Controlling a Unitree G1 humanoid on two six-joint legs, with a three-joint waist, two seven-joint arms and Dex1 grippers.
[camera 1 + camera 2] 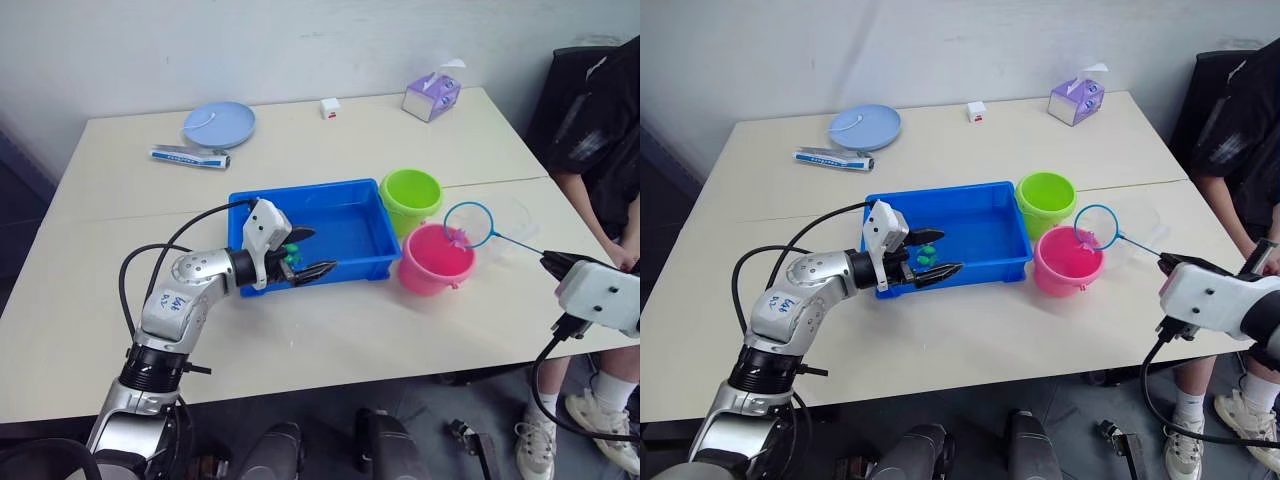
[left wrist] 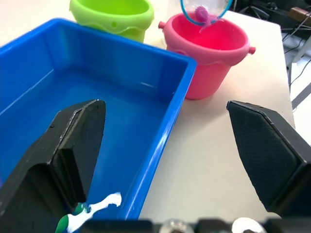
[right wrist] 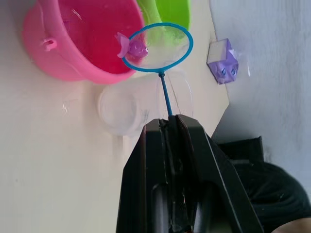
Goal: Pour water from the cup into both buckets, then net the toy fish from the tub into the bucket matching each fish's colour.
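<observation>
Right jaws clamped on the net (image 3: 156, 47) handle, hoop held over the pink bucket (image 1: 433, 260) to drop its pink fish (image 3: 130, 46); left gripper (image 1: 305, 254) gapes wide, straddling the tub (image 1: 345, 225) rim.

The left arm (image 1: 175, 310) is built of rounded silver-grey metal segments, with a black ring at each joint. A small white label with blue handwriting sits on its forearm. Black cables loop out from the arm at about 10 o'clock and run to a white, boxy wrist block. The left gripper (image 1: 305, 253) has two black, tapered fingers with textured inner pads (image 2: 262, 145). The right arm ends in a white, rounded housing (image 1: 600, 293), a black cable hanging beneath, and black fingers (image 3: 204, 170).
</observation>
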